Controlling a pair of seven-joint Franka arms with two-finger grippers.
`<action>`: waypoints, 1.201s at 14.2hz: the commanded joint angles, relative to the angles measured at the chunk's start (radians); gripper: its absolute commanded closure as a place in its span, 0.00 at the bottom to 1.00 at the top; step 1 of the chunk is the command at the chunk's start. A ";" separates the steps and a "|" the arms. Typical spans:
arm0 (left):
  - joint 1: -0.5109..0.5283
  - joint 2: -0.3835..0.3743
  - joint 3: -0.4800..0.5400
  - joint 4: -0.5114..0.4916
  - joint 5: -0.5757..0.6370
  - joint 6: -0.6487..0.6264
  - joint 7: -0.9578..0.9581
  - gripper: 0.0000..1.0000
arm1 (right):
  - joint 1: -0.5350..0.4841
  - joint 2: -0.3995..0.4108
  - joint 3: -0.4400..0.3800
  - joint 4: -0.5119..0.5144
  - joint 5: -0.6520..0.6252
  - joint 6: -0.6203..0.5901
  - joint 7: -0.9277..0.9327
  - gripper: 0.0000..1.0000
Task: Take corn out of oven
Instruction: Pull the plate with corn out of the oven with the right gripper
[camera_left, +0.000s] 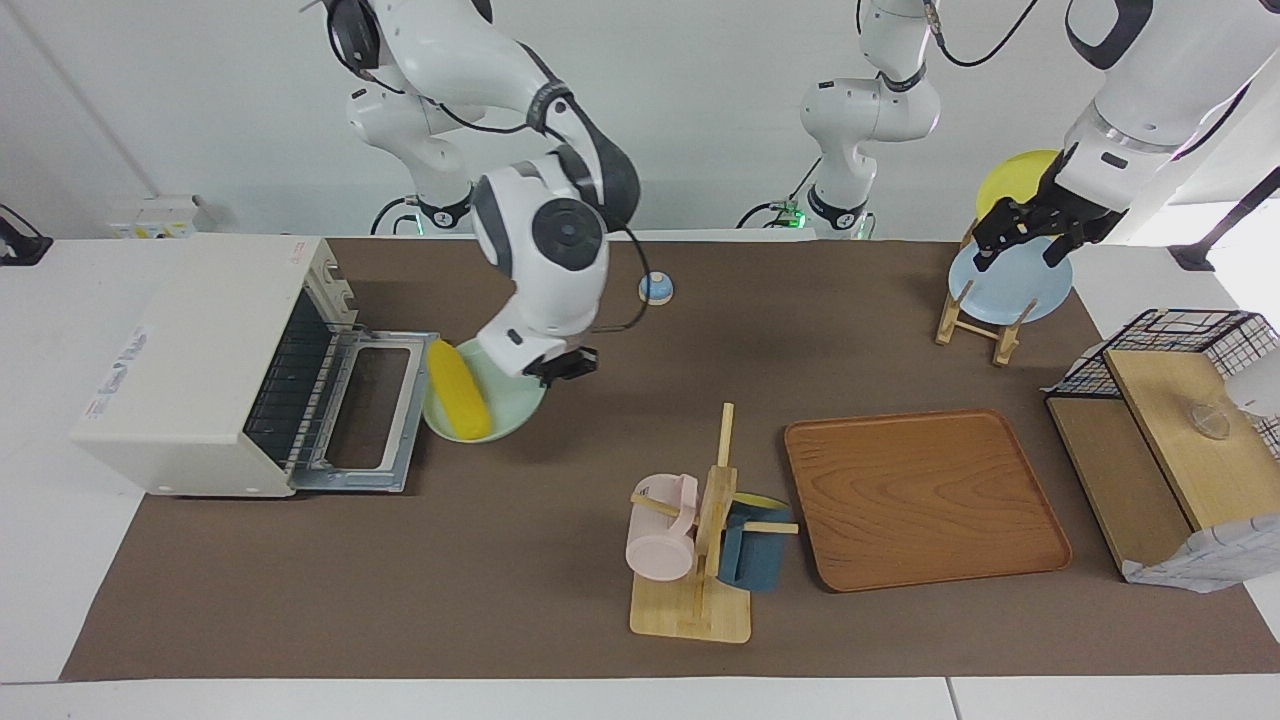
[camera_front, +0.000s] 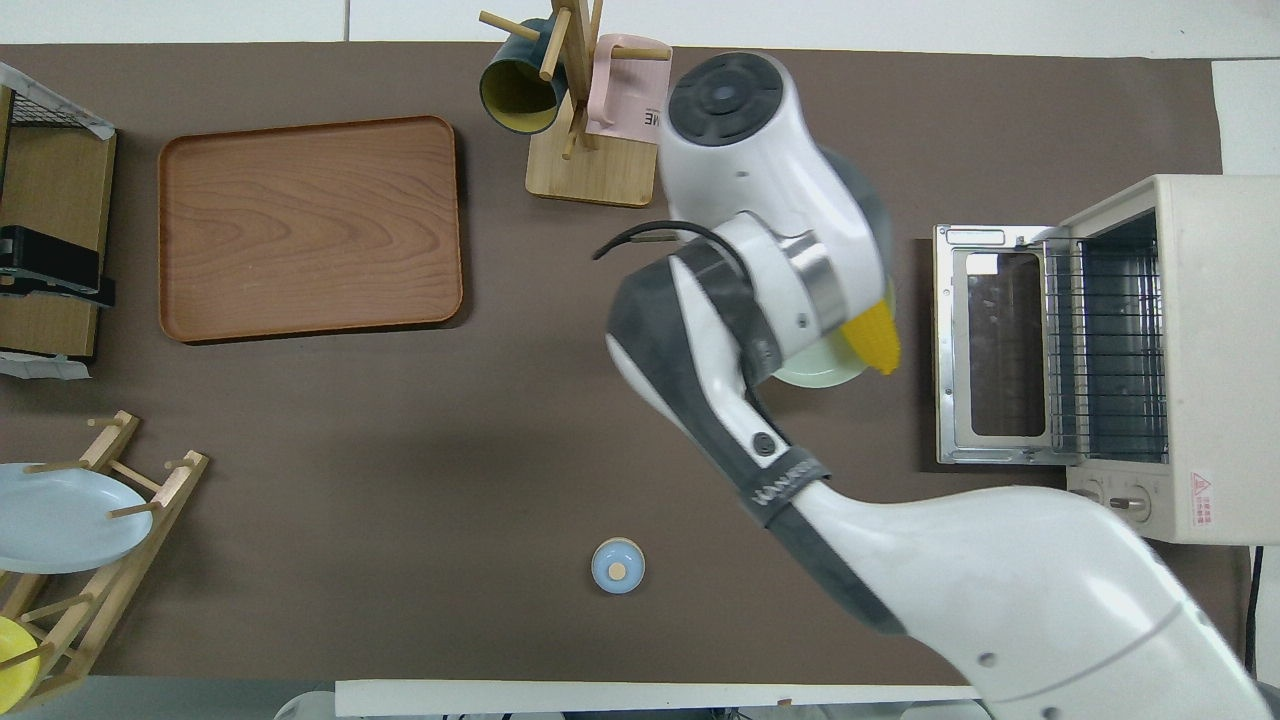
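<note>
The corn (camera_left: 458, 391) lies on a pale green plate (camera_left: 505, 408) outside the oven (camera_left: 190, 350). My right gripper (camera_left: 557, 368) is shut on the plate's rim and holds it over the mat beside the oven's open door (camera_left: 372, 412). The oven's wire rack (camera_left: 290, 385) is bare. In the overhead view the corn (camera_front: 872, 338) and plate (camera_front: 812, 376) stick out from under my right arm, in front of the oven (camera_front: 1190, 350); the gripper itself is hidden there. My left gripper (camera_left: 1020, 238) waits high up by the wire shelf.
A dish rack (camera_left: 985, 310) holds a blue plate (camera_left: 1010, 285) and a round yellow plate (camera_left: 1012, 178). A wooden tray (camera_left: 920, 500), a mug stand (camera_left: 700, 560) with two mugs, a small blue knob (camera_left: 655, 288) and a wire shelf (camera_left: 1170, 440) are on the table.
</note>
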 joint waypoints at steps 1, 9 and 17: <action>0.005 -0.016 0.001 -0.007 0.007 -0.017 0.015 0.00 | 0.087 0.203 0.009 0.239 0.019 0.016 0.167 1.00; 0.005 -0.021 0.001 -0.010 0.007 -0.018 0.013 0.00 | 0.138 0.272 0.078 0.220 0.044 0.248 0.371 0.31; -0.011 -0.076 -0.014 -0.108 0.007 -0.021 -0.072 0.02 | -0.154 -0.201 0.069 -0.202 0.036 0.136 -0.038 0.06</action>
